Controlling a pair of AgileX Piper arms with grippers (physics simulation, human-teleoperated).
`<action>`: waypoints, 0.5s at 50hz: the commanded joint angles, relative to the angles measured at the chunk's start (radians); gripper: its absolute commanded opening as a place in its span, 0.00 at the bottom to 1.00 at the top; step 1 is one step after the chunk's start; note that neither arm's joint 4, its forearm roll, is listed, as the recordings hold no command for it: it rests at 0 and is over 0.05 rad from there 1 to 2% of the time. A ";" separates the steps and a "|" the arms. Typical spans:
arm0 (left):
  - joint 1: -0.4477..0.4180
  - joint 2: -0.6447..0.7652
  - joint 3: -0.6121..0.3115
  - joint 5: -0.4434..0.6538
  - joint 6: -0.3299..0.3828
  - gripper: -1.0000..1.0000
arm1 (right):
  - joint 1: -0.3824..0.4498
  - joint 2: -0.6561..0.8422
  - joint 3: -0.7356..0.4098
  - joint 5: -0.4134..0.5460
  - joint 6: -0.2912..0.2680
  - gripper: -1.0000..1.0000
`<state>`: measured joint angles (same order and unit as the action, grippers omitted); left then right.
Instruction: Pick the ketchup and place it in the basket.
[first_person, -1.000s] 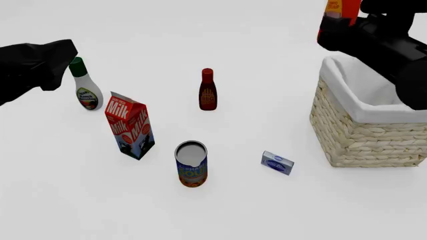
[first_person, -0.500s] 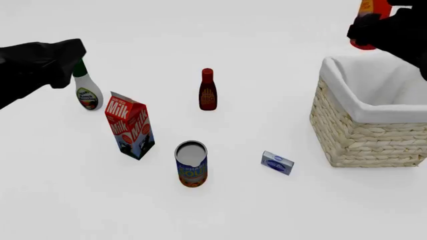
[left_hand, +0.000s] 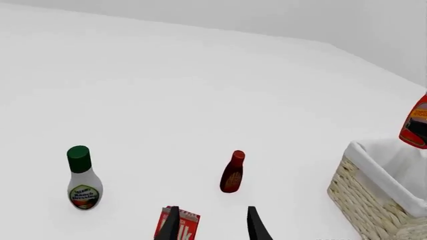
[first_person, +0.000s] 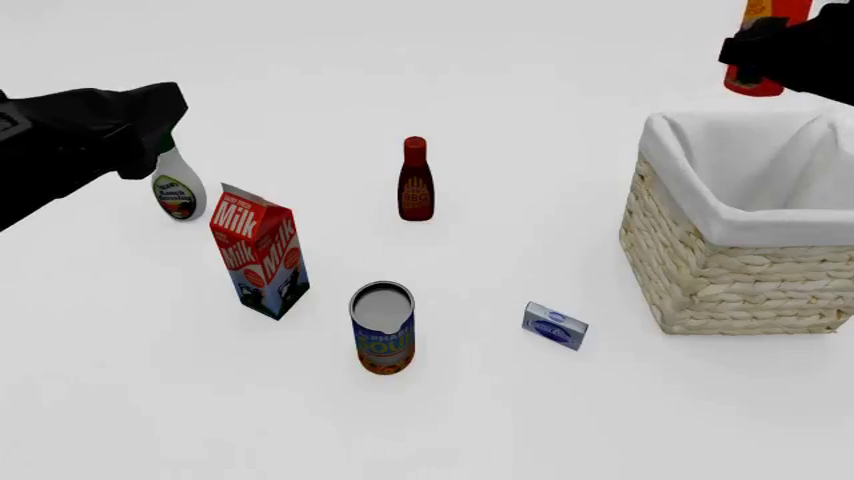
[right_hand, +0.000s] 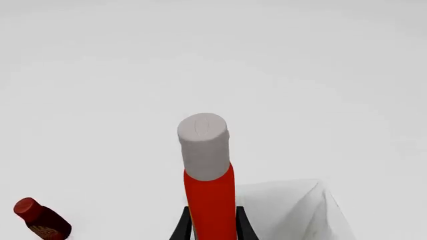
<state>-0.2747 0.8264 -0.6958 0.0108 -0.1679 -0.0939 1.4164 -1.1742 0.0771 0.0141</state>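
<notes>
The ketchup (first_person: 751, 78) hangs in the air at the far right, above the far left corner of the basket (first_person: 727, 270). My right gripper (first_person: 785, 48) is shut on its red body. The right wrist view shows its white cap and red body (right_hand: 209, 200) between the fingers (right_hand: 180, 229), with the basket's white lining (right_hand: 287, 210) beneath. My left gripper (first_person: 154, 118) hovers open by the ranch bottle, holding nothing. Past the left gripper (left_hand: 212, 226), the left wrist view shows the ketchup (left_hand: 415, 122) above the basket (left_hand: 373, 195).
A white green-capped ranch bottle (first_person: 175, 190) stands at the left, a milk carton (first_person: 259, 250) beside it. A dark-red bottle (first_person: 415, 180) stands mid-table. An open can (first_person: 383, 328) and a small blue box (first_person: 554, 326) sit nearer the front.
My right arm has carried the ketchup to the right, above the basket's far corner. The left gripper has drifted a little to the right.
</notes>
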 joint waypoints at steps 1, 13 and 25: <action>-0.009 0.011 0.012 -0.018 -0.004 1.00 | -0.012 0.011 -0.023 0.067 0.036 0.00; -0.010 0.022 0.018 -0.031 -0.007 1.00 | -0.047 0.020 -0.027 0.106 0.041 0.00; -0.012 0.031 0.021 -0.040 -0.008 1.00 | -0.069 0.048 -0.028 0.103 0.046 0.00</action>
<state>-0.2848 0.8496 -0.6766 -0.0220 -0.1750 -0.1422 1.4480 -1.1926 0.1733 0.0411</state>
